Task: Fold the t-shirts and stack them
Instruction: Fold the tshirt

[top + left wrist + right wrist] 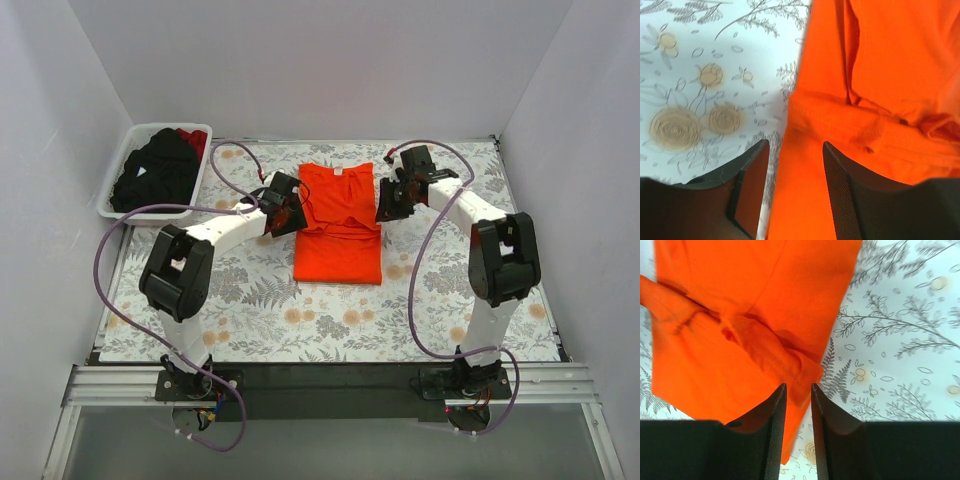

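The orange t-shirt [338, 250] lies flat in the middle of the table [250, 310], its sleeves turned in. At its sides the left gripper [795, 145] and right gripper [798, 386] stand parted, pinching nothing. I'd guess the hem gets lifted to the collar next. A black t-shirt [155, 170] and a dark red t-shirt [196, 140] sit in the far-left basket [128, 150].

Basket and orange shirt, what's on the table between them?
Top view: patterned tablecloth, crossed by a purple cable, with the left gripper at the edge of the orange shirt.
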